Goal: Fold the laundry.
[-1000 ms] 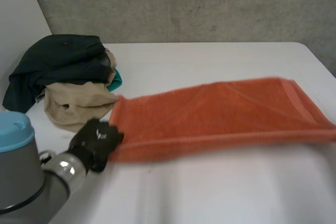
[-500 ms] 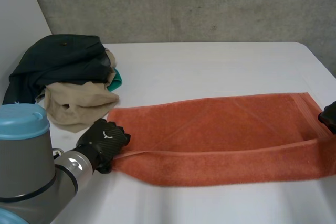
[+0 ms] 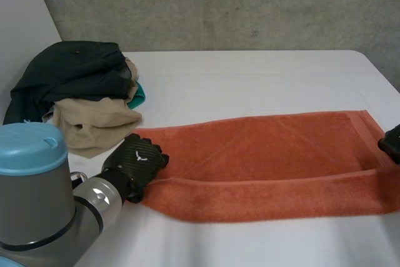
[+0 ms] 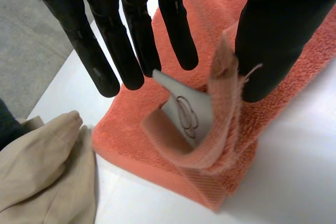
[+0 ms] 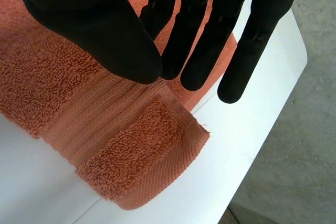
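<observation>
Since half a second ago our left hand (image 3: 135, 166) has slid a little further onto the towel (image 3: 262, 161). The towel hung stretched and blurred a second ago and now lies still on the tabletop (image 3: 250, 73). We see it as a long orange strip folded lengthwise, with a thicker band running along its near edge.

Our left hand sits at the towel's left end, on the corner where that band begins. In the left wrist view its fingers (image 4: 131, 51) are straight and spread, well apart from the thumb (image 4: 273, 35). The towel's hem stands up in a loose loop between them, close by the thumb, yet it is not pinched, so this hand is open and holds nothing. A white label (image 4: 185, 109) shows inside the loop.

Our right hand (image 3: 392, 142) is at the towel's right end. In the right wrist view its fingers (image 5: 202, 51) are straight and its thumb (image 5: 100, 30) lies beside them, above the folded corner, with no cloth caught between them. This hand too is open and empty.

Beyond the towel's left end lies a pile. A beige cloth (image 3: 94, 126) is just beside the corner, a dark cloth (image 3: 69, 73) is heaped behind it, and a teal scrap (image 3: 140, 95) peeks out between the two.
</observation>
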Available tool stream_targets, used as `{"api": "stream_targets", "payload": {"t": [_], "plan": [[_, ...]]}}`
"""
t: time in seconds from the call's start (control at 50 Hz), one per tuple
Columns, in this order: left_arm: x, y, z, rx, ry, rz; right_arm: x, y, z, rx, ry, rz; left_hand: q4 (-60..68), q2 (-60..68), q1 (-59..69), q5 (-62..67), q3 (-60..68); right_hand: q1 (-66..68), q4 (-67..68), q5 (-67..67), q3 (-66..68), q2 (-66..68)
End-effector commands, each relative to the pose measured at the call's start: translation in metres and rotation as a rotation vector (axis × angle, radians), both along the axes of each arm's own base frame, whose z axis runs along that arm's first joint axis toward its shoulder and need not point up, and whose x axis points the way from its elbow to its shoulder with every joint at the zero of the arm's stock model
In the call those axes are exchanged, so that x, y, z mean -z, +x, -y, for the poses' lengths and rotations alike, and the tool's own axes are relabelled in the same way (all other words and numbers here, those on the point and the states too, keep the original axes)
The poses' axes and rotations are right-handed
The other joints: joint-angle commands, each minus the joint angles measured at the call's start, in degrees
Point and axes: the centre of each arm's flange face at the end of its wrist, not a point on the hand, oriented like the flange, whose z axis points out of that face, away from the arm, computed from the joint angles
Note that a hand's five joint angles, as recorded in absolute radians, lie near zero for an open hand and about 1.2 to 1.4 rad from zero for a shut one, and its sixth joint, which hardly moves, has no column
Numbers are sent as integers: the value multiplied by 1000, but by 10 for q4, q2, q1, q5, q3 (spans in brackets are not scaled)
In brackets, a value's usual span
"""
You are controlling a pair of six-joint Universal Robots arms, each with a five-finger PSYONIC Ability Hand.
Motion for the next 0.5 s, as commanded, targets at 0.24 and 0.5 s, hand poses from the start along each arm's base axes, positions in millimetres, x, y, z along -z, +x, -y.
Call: {"api": "stream_targets", "payload": {"t": [0.24, 0.5], "plan": [[-2, -19, 54, -109, -183, -54, -4, -4, 23, 9, -119, -29, 368, 363, 364, 367, 361, 129, 113, 112, 119, 130], [-195, -63, 166, -59, -914, -615, -223, 34, 106, 81, -1109, 437, 368, 363, 364, 367, 361, 129, 113, 112, 119, 130]]}}
